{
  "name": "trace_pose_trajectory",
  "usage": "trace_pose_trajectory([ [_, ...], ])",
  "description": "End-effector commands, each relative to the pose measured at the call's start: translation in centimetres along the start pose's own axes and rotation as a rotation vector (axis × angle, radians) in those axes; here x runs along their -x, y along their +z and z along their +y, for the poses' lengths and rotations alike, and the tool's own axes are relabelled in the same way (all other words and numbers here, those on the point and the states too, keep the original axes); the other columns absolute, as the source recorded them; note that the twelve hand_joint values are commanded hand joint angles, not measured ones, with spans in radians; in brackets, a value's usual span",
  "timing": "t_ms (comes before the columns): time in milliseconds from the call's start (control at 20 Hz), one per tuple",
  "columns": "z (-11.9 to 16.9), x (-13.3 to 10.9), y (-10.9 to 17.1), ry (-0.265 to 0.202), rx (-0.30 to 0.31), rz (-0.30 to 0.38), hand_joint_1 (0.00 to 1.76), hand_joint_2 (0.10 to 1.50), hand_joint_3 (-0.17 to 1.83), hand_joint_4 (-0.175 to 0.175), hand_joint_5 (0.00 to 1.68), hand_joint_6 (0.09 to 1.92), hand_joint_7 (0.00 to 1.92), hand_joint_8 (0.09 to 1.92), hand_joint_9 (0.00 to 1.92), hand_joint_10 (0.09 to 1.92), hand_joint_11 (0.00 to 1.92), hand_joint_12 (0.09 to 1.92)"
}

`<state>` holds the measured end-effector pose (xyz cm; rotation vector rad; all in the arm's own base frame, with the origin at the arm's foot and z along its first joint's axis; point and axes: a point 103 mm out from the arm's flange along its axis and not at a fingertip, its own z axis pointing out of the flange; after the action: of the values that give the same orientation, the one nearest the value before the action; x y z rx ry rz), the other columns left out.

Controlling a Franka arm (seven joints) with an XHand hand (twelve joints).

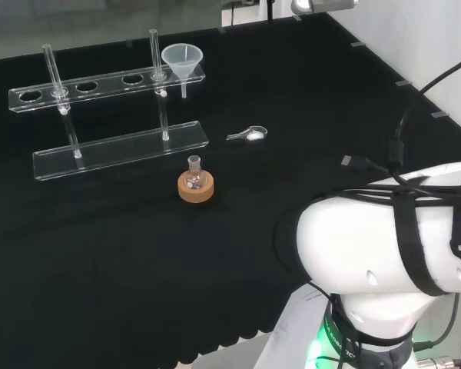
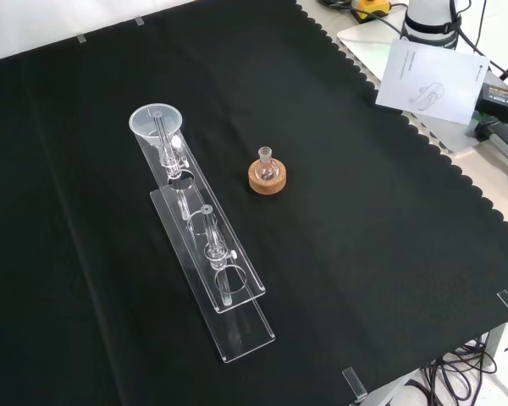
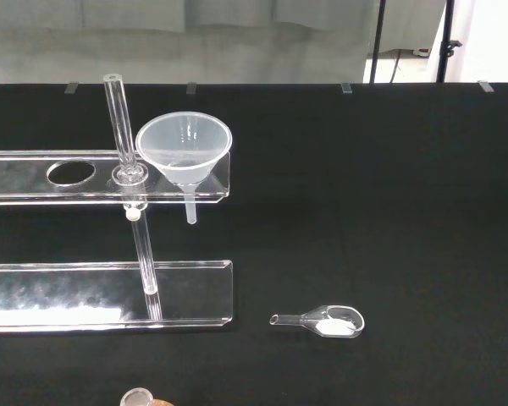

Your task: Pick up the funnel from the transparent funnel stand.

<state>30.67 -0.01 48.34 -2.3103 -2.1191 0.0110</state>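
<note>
Clear funnel [image 1: 182, 61] at stand [image 1: 115, 146] end, open cloth [image 1: 100, 269] nr it

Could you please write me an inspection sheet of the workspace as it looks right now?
Surface: black cloth covers the bench, scalloped at its edge.
Job's things: clear funnel sits in the end hole of the clear stand, spout hanging below the upper shelf.
Clutter: small flask upright on a cork ring; clear scoop with white powder lying on the cloth.
Robot hand: cannot tell its state.
Cables: black cables run along the white arm; more hang off the bench corner.
Surroundings: paper sheet beyond the cloth edge.
</note>
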Motion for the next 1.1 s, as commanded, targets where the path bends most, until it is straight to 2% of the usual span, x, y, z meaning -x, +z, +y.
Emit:
trace_pose_trajectory([
  [50, 0.0, -0.1, 0.0, 0.001, 0.010, -0.005, 0.00, 1.06, 0.57, 0.053, 0.03, 0.11, 0.00, 0.17, 0.04, 0.61, 0.00, 1.27],
  [200, 0.1, -0.2, 0.0, 0.002, 0.013, -0.001, 0.00, 1.11, 0.49, 0.053, 0.05, 0.09, 0.00, 0.13, 0.03, 0.61, 0.00, 1.28],
  [600, 1.2, -1.5, -0.1, 0.010, -0.017, -0.044, 0.00, 1.13, 0.44, 0.050, 0.06, 0.09, 0.00, 0.13, 0.04, 0.61, 0.00, 1.29],
  [750, 1.8, -2.2, 0.1, 0.018, -0.016, -0.052, 0.00, 1.13, 0.43, 0.050, 0.07, 0.09, 0.00, 0.14, 0.04, 0.61, 0.00, 1.29],
  [1100, 3.5, -2.2, 1.3, 0.049, -0.042, -0.066, 0.00, 1.14, 0.42, 0.047, 0.07, 0.09, 0.00, 0.14, 0.04, 0.61, 0.00, 1.29],
])
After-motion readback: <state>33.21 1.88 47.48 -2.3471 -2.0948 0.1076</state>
